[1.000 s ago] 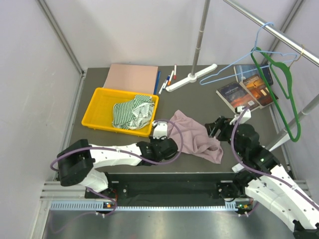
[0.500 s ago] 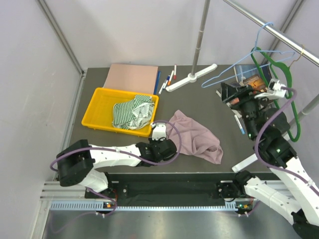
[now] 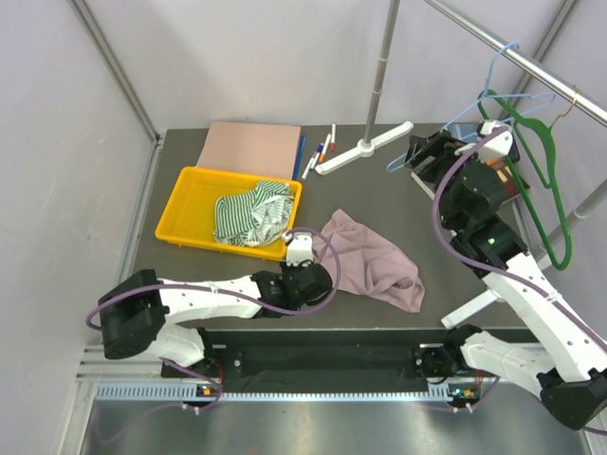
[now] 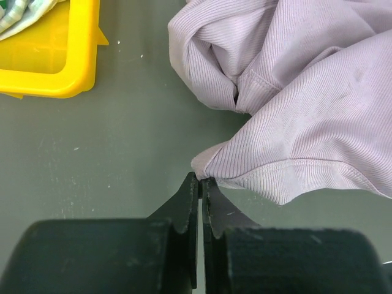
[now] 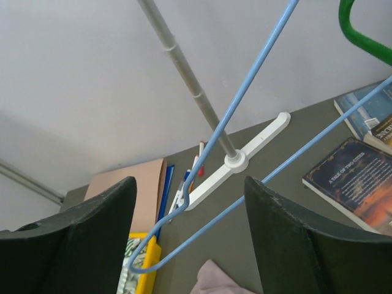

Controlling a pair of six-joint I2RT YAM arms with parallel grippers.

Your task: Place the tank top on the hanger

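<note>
Dusty-pink tank top (image 3: 375,261) crumpled at frame centre, left gripper (image 4: 200,184) fully closed with tips at its hem, right gripper (image 5: 188,187) spread wide at upper right, light-blue wire hanger (image 5: 245,92) showing between its fingers, ungripped

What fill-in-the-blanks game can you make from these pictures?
1. The left hand is ____, its tips at the hem of the soft pink-mauve tank top.
2. The right hand is ____, with the thin light-blue wire hanger showing between its fingers.
3. The green-and-white striped cloth lies in the ____ plastic tray.
4. The thick plastic hanger near the blue one is ____.

Missing words: shut; open; yellow; green.
</note>
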